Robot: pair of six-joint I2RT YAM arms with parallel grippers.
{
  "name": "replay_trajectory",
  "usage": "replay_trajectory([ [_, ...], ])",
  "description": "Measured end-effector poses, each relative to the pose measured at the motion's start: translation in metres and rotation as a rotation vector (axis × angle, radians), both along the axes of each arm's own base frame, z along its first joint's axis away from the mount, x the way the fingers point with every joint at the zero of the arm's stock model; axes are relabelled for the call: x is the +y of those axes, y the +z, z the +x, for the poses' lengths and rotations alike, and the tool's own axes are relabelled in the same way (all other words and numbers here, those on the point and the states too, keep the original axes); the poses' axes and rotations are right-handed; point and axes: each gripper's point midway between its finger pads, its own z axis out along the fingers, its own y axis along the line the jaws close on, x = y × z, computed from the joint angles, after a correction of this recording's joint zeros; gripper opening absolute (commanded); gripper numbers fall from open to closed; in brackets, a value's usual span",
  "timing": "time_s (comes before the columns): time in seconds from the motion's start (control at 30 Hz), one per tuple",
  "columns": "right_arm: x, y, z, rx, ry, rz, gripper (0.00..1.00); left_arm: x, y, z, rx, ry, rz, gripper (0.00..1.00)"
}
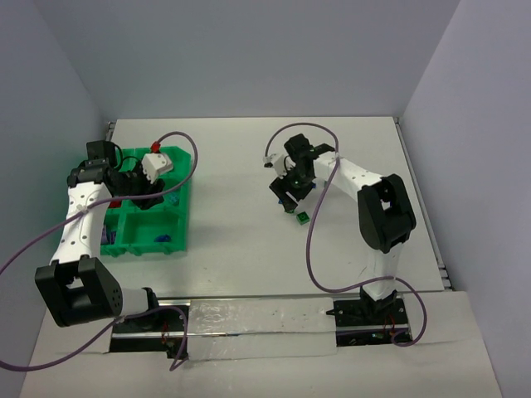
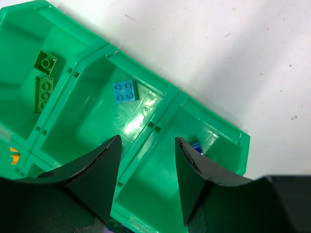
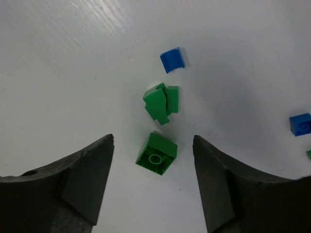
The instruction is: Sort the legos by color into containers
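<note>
The containers are bins of one bright green tray (image 1: 184, 207) at the left of the table. My left gripper (image 2: 147, 141) hangs open over a divider (image 2: 160, 114) between two bins, holding nothing. A light blue lego (image 2: 125, 91) lies in the middle bin, and two green legos (image 2: 43, 92) lie in the bin to its left. A dark blue lego (image 2: 196, 146) peeks out behind my right-hand finger. My right gripper (image 3: 153, 141) is open, low over the table, with an upturned green lego (image 3: 156, 154) lying loose between its fingers.
Just beyond the upturned brick lies a green piece (image 3: 161, 103), then a blue lego (image 3: 173, 59). Another blue lego (image 3: 301, 124) sits at the right edge. In the top view, one green lego (image 1: 303, 219) shows by the right gripper (image 1: 290, 203). A purple cable loops over each arm.
</note>
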Motion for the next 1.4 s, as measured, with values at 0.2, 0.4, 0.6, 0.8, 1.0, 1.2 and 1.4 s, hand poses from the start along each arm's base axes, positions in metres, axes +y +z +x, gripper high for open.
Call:
replay_trajectory([
  [0.2,-0.023,-0.024,-0.016,0.041,-0.079,-0.1,0.83,-0.004,0.002,0.001,0.003,0.009,-0.027,0.59],
  [0.4,-0.035,-0.031,-0.02,0.045,-0.149,-0.16,0.69,-0.009,0.004,0.005,-0.008,0.013,-0.04,0.59],
  [0.6,-0.037,-0.031,-0.019,0.045,-0.191,-0.171,0.55,-0.012,0.007,0.01,-0.022,0.016,-0.047,0.59],
  [0.8,-0.039,-0.033,-0.02,0.049,-0.215,-0.177,0.39,-0.013,0.007,0.016,-0.021,0.047,-0.067,0.6],
  [1.0,-0.037,-0.033,-0.022,0.058,-0.217,-0.15,0.01,-0.016,0.004,0.028,0.012,0.101,-0.123,0.71],
  [1.2,-0.025,-0.019,-0.017,0.105,-0.206,0.019,0.0,-0.029,0.03,0.055,0.006,0.147,-0.247,0.85],
  [1.4,0.011,0.049,0.027,0.055,-0.206,0.318,0.0,-0.042,0.059,0.092,-0.021,0.167,-0.379,0.91],
])
